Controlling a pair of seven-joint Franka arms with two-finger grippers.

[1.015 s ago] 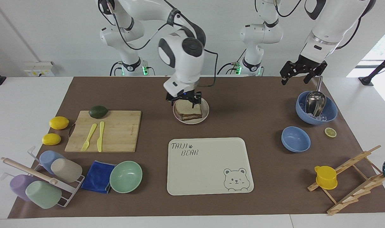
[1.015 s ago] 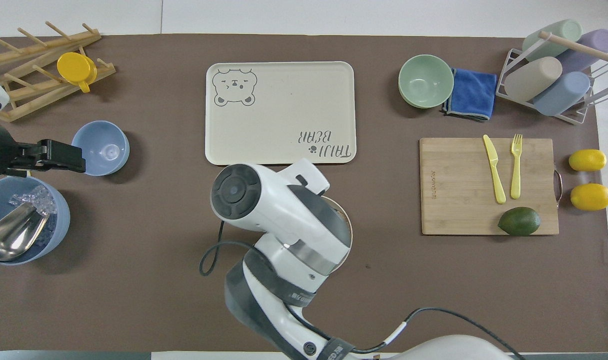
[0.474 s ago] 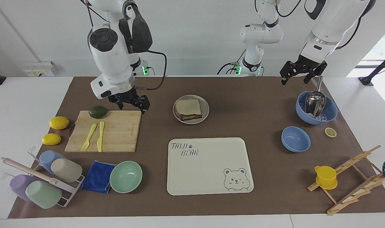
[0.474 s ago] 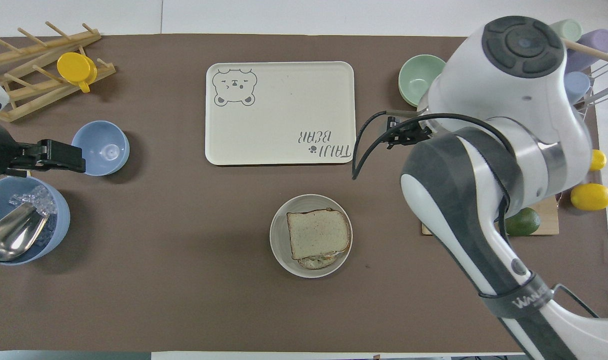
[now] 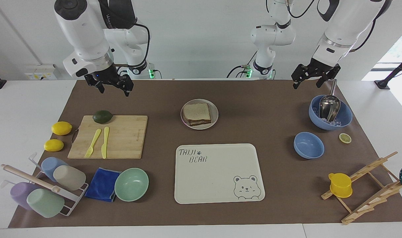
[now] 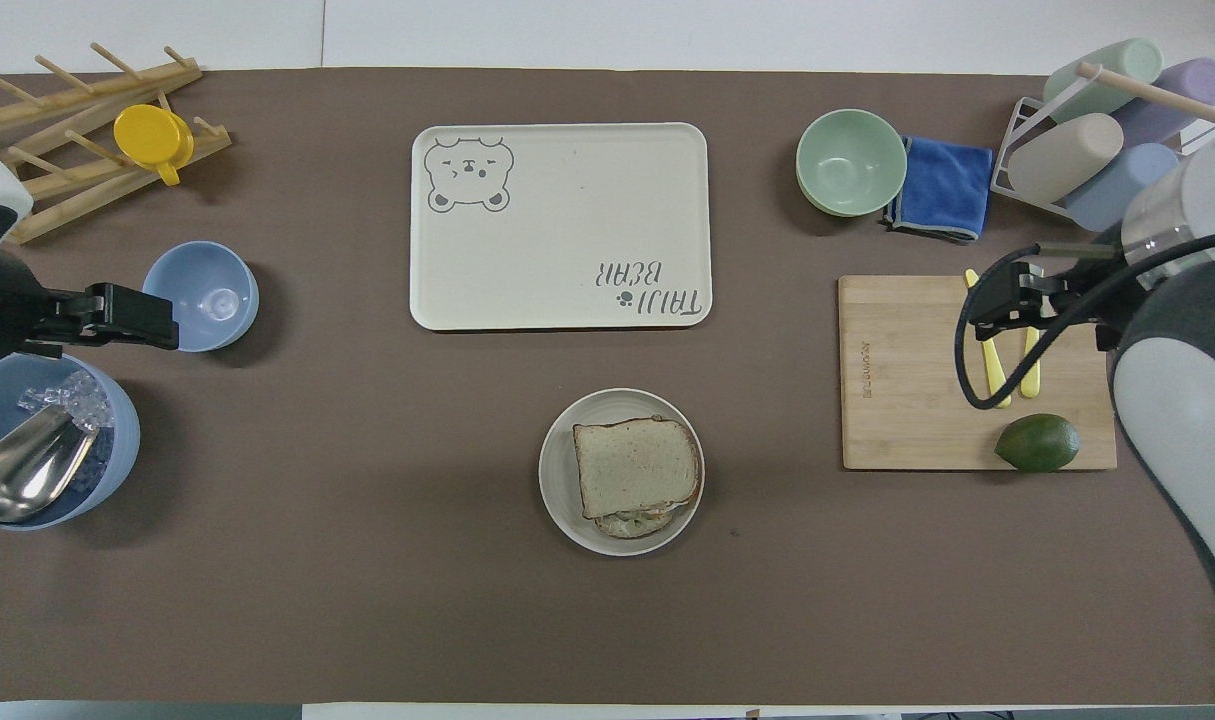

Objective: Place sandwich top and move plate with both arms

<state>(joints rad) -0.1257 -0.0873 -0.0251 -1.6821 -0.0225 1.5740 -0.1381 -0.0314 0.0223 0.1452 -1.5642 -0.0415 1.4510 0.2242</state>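
The sandwich top (image 5: 196, 111) lies flat on a lower slice with filling, on the round cream plate (image 5: 214, 114) at the middle of the brown mat. It also shows in the overhead view (image 6: 635, 466), where the plate's rim (image 6: 565, 500) rings it. My right gripper (image 5: 114, 89) is open and empty, raised at the right arm's end of the table; the overhead view (image 6: 1002, 303) shows it over the cutting board. My left gripper (image 5: 306, 85) is open and empty, waiting in the air over the blue bowl with the scoop; it also shows in the overhead view (image 6: 132, 315).
The bear-printed tray (image 5: 217, 172) lies farther from the robots than the plate. The cutting board (image 5: 121, 135) carries an avocado, fork and knife. Two lemons, a cup rack, a blue cloth and a mint bowl (image 5: 131, 184) are near it. Two blue bowls (image 5: 308, 145) and a wooden rack stand at the left arm's end.
My right gripper let go of the sandwich top on the plate, rose, and swung away toward the right arm's end of the table. The left arm barely moved.
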